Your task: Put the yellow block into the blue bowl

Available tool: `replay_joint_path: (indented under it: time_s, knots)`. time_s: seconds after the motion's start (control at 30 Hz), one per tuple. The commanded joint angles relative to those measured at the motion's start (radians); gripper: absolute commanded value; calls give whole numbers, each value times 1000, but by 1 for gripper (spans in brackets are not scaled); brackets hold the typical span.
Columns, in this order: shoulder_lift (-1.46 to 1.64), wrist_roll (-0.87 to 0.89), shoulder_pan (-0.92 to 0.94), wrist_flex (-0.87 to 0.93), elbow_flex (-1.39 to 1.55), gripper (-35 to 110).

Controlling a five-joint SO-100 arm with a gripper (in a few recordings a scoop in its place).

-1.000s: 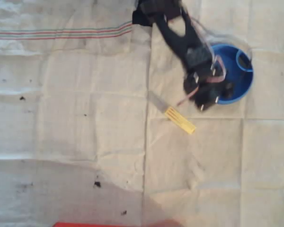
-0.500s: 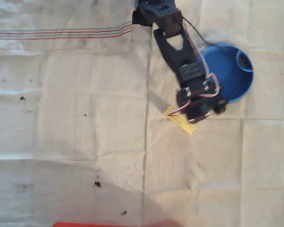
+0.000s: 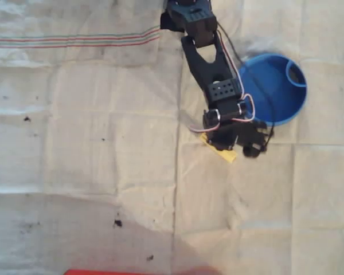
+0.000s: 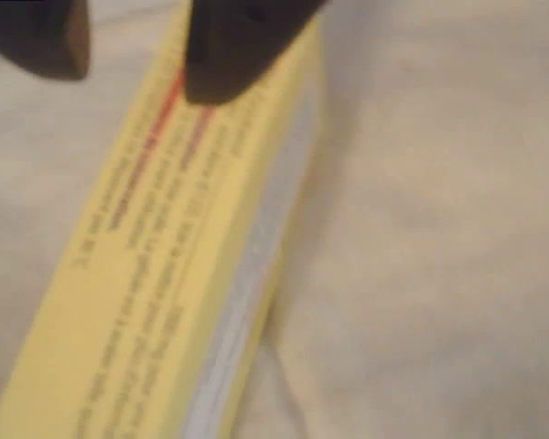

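Yellow block [image 3: 225,153] on the white cloth [image 3: 92,143], black gripper [image 3: 236,143] directly over it.
Fingers spread, one dark fingertip [image 4: 233,46] above the block's face, nothing clasped; blue bowl [image 3: 298,100] nearby, upper right.

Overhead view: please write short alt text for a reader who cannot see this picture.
A black robot arm reaches down the picture, its gripper over the yellow block lying on a creased white cloth; the jaws cannot be made out. The blue bowl sits just above and right of the block, with nothing visible inside it.
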Motion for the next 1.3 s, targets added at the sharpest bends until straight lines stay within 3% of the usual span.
replay_joint_path:
  time_s: [0.0, 0.17, 0.57, 1.27]
  knots:
    - [51, 112, 23, -5, -87, 3]
    - [54, 213, 32, 0, -89, 5]
    - [2, 221, 44, -14, -87, 21]
    - [-51, 230, -57, -14, -84, 21]
